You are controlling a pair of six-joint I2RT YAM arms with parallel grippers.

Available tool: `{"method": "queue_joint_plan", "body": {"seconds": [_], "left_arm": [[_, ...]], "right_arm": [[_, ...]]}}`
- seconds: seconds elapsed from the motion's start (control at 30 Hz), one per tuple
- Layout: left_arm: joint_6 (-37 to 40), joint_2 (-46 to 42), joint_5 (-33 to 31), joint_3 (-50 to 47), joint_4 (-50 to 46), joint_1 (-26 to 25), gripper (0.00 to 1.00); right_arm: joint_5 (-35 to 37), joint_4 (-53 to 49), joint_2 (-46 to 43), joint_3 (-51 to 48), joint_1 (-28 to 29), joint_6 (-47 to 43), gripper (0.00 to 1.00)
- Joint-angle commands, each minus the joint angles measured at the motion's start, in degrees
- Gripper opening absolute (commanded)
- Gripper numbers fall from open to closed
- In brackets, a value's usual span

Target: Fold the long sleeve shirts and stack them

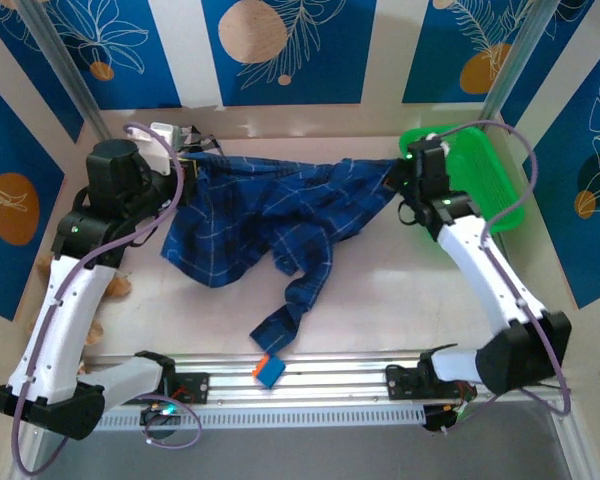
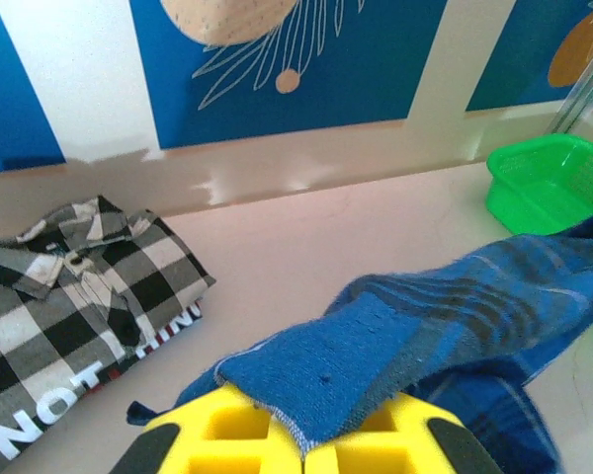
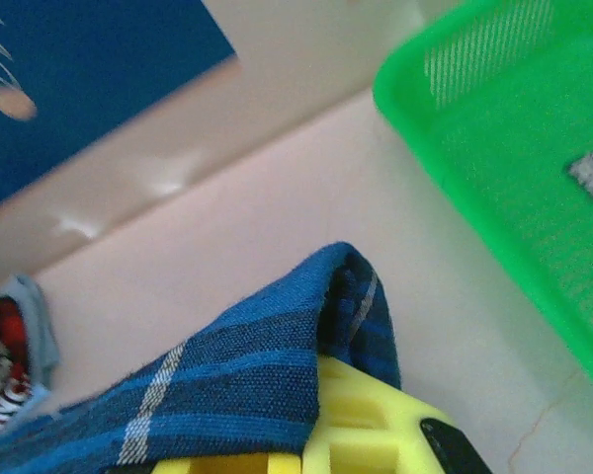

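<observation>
Dark blue plaid shirt (image 1: 270, 215), soft, limp and light, is stretched over the tabletop (image 1: 400, 300). Left pincer (image 2: 301, 439) and right pincer (image 3: 311, 439) are each clenched on an opposite edge. Corners look best to hold; loose sleeve (image 1: 292, 295) droops.

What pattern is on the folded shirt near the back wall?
The folded shirt has black-and-white checks with white lettering, clearest in the left wrist view.
</observation>
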Motion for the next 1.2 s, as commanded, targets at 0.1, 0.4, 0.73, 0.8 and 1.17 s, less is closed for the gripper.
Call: {"method": "queue_joint_plan", "body": {"seconds": [0.1,0.4,0.73,0.8,1.17], "left_arm": [[2.95,0.02,-0.91,8.94,3.64,0.78,0.08],[6.7,2.06,-3.14,12.73,6.95,0.86,0.09],[9.18,6.64,-4.93,10.16,9.94,3.51,0.09],[8.53,9.55,-3.84,9.77,11.98,5.29,0.09],[6.33,46.67,-16.71,41.86,-0.85,9.88,0.88]], "right_arm": [[-8.58,-9.37,-4.65,12.09,-6.2,-6.3,0.0],[-15.3,-16.39,-5.05,22.88,-9.53,-9.43,0.0],[-15.08,-19.07,0.09,23.69,-9.55,-12.38,0.0],[-15.02,-17.35,4.56,25.32,-9.53,-13.84,0.0],[-12.84,-20.08,53.26,71.74,-7.38,-16.0,0.3]]}}
